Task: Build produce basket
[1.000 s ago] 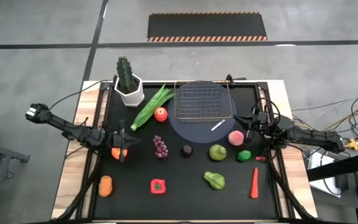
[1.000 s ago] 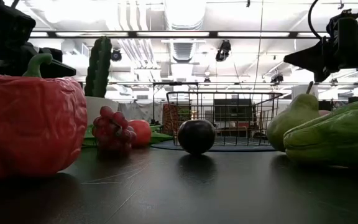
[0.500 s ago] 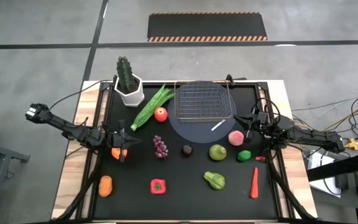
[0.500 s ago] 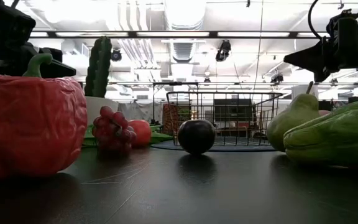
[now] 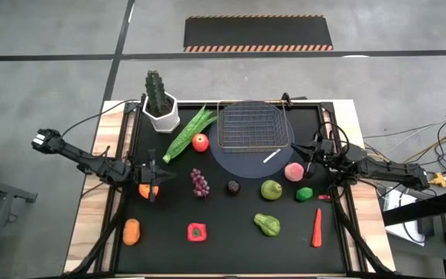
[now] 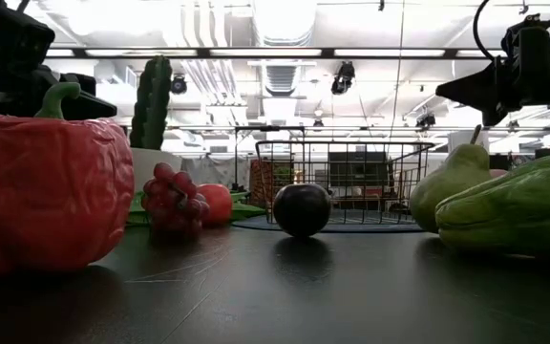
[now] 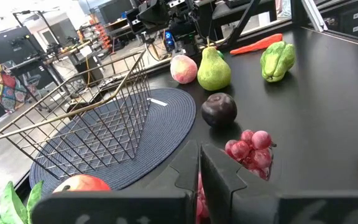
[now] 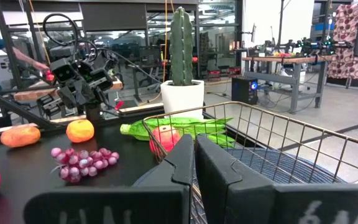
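Observation:
The wire basket (image 5: 254, 128) stands empty on a round grey mat (image 5: 242, 159) at the table's far middle. The produce lies on the black table around it: a long leafy green (image 5: 188, 133), a red fruit (image 5: 200, 142), purple grapes (image 5: 199, 183), a dark plum (image 5: 232, 187), a green pear (image 5: 270, 189) and a pink peach (image 5: 293, 172). My left gripper (image 5: 161, 173) is shut and empty, left of the grapes (image 7: 250, 149), above an orange fruit (image 5: 147, 191). My right gripper (image 5: 308, 157) is shut and empty, right of the basket (image 8: 272, 143), beside the peach.
A cactus in a white pot (image 5: 159, 105) stands at the far left. Near the front lie an orange vegetable (image 5: 132, 232), a red pepper (image 5: 197, 232), a green vegetable (image 5: 267, 225) and a red chili (image 5: 317, 227). A small green piece (image 5: 305, 194) lies at the right. A white tag (image 5: 271, 157) lies on the mat.

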Robot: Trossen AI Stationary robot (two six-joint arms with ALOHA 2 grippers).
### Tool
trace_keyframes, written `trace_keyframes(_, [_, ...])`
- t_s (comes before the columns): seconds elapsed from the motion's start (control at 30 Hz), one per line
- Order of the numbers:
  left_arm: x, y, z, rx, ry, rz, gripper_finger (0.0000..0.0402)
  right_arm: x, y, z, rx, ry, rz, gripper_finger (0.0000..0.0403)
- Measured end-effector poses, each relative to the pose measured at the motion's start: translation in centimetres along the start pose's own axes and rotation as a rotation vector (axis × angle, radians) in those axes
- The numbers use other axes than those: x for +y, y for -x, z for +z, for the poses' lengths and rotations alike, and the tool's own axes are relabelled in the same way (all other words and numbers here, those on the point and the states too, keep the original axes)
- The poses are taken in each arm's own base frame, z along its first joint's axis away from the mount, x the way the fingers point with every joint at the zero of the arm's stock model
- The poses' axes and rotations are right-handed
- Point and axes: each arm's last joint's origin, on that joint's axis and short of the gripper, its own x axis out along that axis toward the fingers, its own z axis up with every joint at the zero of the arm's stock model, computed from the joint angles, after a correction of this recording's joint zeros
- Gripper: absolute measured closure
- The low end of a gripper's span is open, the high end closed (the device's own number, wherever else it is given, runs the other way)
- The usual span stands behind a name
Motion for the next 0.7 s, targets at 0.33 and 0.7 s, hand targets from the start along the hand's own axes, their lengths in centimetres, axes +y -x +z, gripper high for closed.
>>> trace_keyframes(0.33, [0.1, 0.0, 0.4, -0.041, 0.052, 0.003, 0.0402, 0.0, 0.0, 0.0, 0.000, 0.000, 0.000, 0.0394])
trace_keyframes(0.7, [0.5, 0.2, 2.4, -0.242, 0.417, -0.023, 0.0402, 0.1, 0.0, 0.1, -0.006, -0.332, 0.018, 0.0394])
